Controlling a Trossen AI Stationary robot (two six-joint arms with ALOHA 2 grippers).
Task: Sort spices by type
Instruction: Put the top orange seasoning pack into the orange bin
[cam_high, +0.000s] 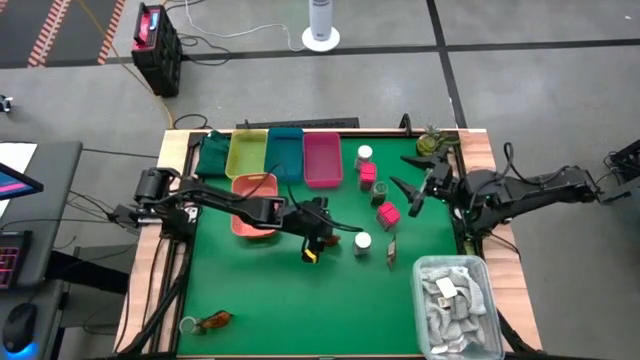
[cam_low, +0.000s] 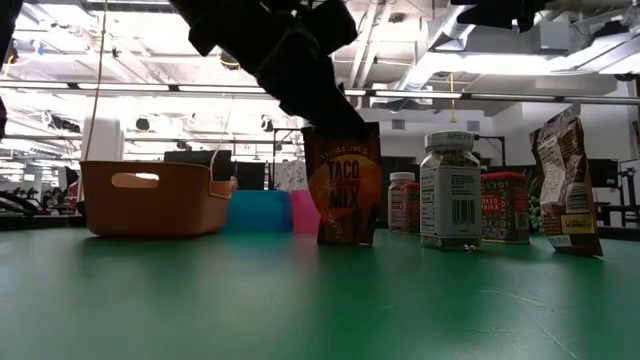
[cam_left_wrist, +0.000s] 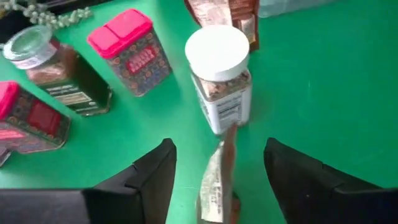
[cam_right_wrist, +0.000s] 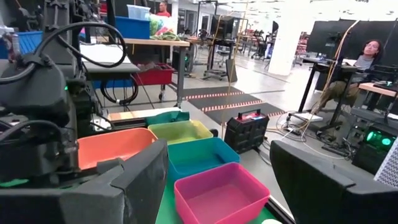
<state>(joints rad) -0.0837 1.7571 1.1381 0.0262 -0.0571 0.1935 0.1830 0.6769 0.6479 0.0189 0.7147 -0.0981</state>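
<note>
A red-brown "Taco Mix" sachet (cam_low: 343, 185) stands upright on its bottom edge mid-table. My left gripper (cam_left_wrist: 219, 148) (cam_high: 313, 243) hovers over it, open, one finger on either side of the sachet's thin top edge (cam_left_wrist: 217, 180) with gaps showing. Beyond it stand a white-capped jar (cam_left_wrist: 217, 74) (cam_high: 362, 242), pink boxy packs (cam_left_wrist: 129, 50) (cam_high: 388, 213) and a clear-lidded jar (cam_left_wrist: 50, 68). A second sachet (cam_high: 391, 250) stands to the right. Another white-capped jar (cam_high: 363, 155) and a green plant (cam_high: 430, 143) sit near the far edge. My right gripper (cam_high: 405, 185) (cam_right_wrist: 217, 162) waits open, raised at the table's right.
Yellow (cam_high: 247, 152), teal (cam_high: 285, 152) and pink (cam_high: 322, 158) trays line the far edge, and an orange tray (cam_high: 254, 203) lies under my left arm. A bin of grey rags (cam_high: 455, 305) fills the near right corner. One item (cam_high: 215, 321) lies near left.
</note>
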